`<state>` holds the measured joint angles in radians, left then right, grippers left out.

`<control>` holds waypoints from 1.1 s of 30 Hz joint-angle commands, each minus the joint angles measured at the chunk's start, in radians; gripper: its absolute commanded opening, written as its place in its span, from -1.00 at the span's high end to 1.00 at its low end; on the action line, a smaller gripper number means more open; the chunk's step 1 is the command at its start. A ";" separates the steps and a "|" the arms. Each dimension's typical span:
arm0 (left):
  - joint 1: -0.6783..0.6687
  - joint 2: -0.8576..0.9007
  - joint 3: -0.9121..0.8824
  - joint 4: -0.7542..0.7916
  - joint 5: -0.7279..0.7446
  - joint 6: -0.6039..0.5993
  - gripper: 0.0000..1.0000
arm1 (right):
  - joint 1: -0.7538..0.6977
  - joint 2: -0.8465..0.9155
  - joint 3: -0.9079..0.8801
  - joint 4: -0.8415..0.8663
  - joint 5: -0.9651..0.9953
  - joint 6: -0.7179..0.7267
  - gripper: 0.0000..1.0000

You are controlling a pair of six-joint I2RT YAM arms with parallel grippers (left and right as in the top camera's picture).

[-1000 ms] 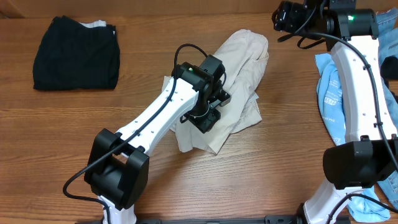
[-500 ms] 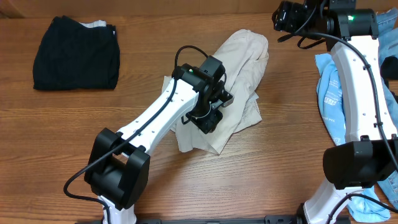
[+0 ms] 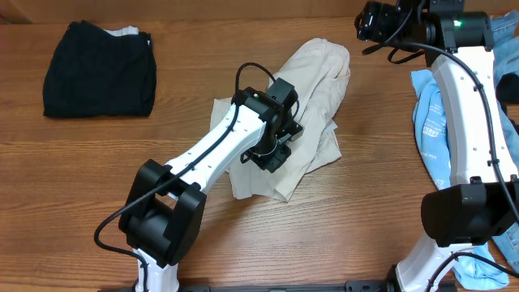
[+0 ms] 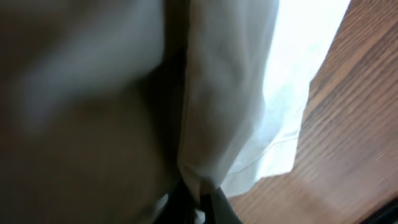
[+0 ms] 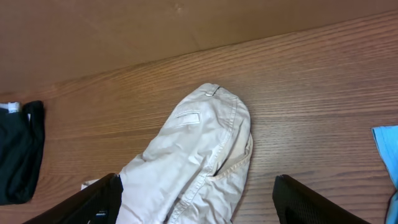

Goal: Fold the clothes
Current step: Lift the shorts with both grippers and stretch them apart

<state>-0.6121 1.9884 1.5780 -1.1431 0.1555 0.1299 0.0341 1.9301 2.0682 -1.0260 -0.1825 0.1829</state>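
Note:
The pale beige shorts lie crumpled in the middle of the table, one end toward the far edge. My left gripper is down on the near part of the shorts. In the left wrist view its jaws are closed on a fold of the beige cloth. My right gripper is high at the far right, away from the cloth. In the right wrist view its fingers are wide apart and empty, with the shorts below them.
A black folded garment lies at the far left and shows at the left edge of the right wrist view. Light-blue and denim garments lie at the right edge by the right arm.
My left arm has moved slightly down and closed its jaws on the cloth. The right arm has not moved.

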 commanded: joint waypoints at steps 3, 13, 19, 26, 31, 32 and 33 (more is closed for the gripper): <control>0.019 -0.057 0.219 -0.189 -0.158 -0.108 0.92 | -0.002 -0.002 0.027 -0.002 0.005 0.003 -0.62; 0.031 -0.158 0.693 -0.421 -0.628 -0.161 0.92 | -0.004 0.008 0.026 -0.057 0.002 0.025 -0.62; 0.044 -0.158 0.706 -0.422 -0.742 -0.179 0.92 | -0.004 0.103 0.026 -0.014 -0.083 0.026 -0.62; 0.044 -0.158 0.706 -0.423 -0.739 -0.213 0.92 | -0.005 0.255 0.026 0.203 -0.108 0.026 -0.62; 0.044 -0.158 0.706 -0.430 -0.731 -0.218 0.92 | -0.018 0.362 0.026 0.360 -0.191 0.040 -0.62; 0.044 -0.158 0.706 -0.431 -0.731 -0.220 0.92 | -0.024 0.376 0.026 0.372 -0.192 0.058 -0.62; 0.044 -0.158 0.706 -0.434 -0.731 -0.220 0.92 | -0.033 0.391 0.026 0.388 -0.199 0.066 -0.62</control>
<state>-0.5739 1.8355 2.2616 -1.5726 -0.5510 -0.0574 0.0284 2.2711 2.0739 -0.6662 -0.3355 0.2142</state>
